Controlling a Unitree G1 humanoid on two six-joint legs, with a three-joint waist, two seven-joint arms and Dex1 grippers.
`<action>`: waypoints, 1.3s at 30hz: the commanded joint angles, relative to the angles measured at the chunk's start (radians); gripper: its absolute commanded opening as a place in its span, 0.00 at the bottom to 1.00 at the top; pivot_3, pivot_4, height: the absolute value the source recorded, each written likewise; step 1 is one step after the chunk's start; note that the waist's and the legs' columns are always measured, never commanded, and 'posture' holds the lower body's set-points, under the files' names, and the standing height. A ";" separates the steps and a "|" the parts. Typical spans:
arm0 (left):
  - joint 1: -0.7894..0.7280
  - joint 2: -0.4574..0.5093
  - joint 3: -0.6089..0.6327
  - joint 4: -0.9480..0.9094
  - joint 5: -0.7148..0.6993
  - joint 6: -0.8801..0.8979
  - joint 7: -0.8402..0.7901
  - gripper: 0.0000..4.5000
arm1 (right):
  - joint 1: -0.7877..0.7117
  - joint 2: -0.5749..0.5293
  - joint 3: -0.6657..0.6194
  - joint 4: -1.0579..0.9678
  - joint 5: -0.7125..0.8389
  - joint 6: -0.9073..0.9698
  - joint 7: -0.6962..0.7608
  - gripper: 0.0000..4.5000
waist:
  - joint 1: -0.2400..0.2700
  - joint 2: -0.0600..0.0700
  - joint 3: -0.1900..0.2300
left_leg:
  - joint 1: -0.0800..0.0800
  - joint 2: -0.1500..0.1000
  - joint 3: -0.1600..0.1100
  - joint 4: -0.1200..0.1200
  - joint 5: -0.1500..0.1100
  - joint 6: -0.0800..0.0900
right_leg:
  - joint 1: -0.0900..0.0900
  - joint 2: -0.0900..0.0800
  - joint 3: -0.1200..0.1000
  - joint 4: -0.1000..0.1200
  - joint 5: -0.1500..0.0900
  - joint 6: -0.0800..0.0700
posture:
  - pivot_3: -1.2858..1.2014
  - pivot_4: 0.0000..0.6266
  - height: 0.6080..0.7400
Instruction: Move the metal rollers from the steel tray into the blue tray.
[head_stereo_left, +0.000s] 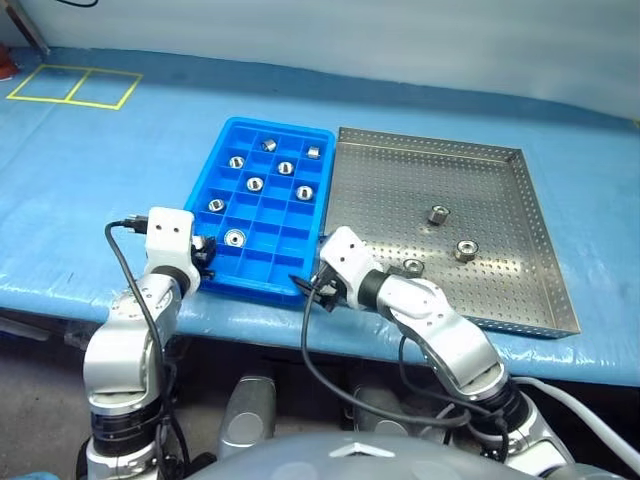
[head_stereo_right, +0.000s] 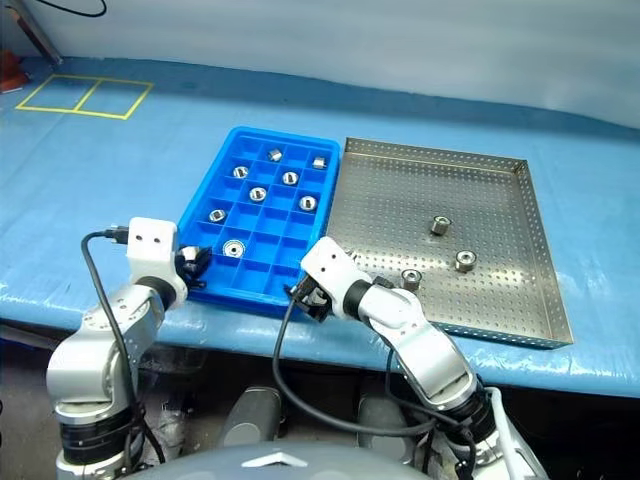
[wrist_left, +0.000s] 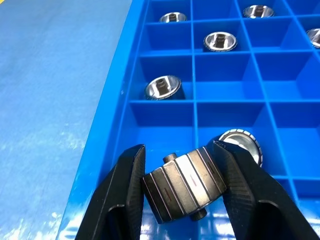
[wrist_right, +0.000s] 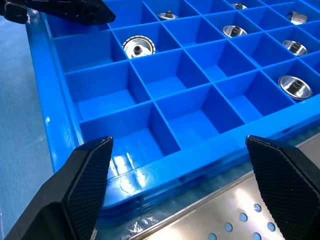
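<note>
Three rollers (head_stereo_left: 438, 214) lie loose on the steel tray (head_stereo_left: 500, 290) in the left eye view, toward its 6 o'clock half, while the blue tray (head_stereo_left: 232, 130) touching its left rim holds eight more in separate cells. The left gripper (head_stereo_left: 205, 250) sits at the blue tray's 8 o'clock corner; the right gripper (head_stereo_left: 312, 287) is at its 5 o'clock corner.

The left wrist view shows the left gripper's fingers (wrist_left: 122, 192) clamped on a ribbed roller (wrist_left: 185, 184) tilted above a corner cell, another roller just beyond it.

In the right wrist view the right gripper's fingers (wrist_right: 82, 182) stand wide and empty over the blue tray's near rim.
</note>
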 joint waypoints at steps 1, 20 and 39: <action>0.006 -0.010 0.012 -0.068 0.001 0.030 0.020 0.42 | -0.011 0.004 0.001 -0.008 0.005 -0.026 0.014 1.00 | 0.002 0.000 0.000 | 0.000 0.000 0.000 0.000 0.000 0.000 | 0.000 0.000 0.000 0.000 0.000 0.000 | 0.62 0.24 1.00; -0.337 -0.004 -0.142 0.286 -0.090 -0.163 -0.145 0.99 | 0.101 -0.009 -0.079 -0.109 -0.024 0.025 -0.073 1.00 | -0.006 -0.001 -0.001 | -0.001 -0.001 0.000 0.000 0.000 0.000 | 0.000 -0.001 0.000 -0.001 0.000 -0.001 | 0.53 0.24 1.00; -0.274 -0.109 -0.536 0.555 -0.045 -0.879 -0.450 0.99 | 0.061 0.178 -0.539 0.032 -0.152 0.169 -0.457 1.00 | -0.150 0.002 -0.002 | 0.000 0.000 0.007 -0.002 0.000 0.001 | -0.003 0.000 0.008 0.000 0.001 0.001 | 0.45 0.24 1.00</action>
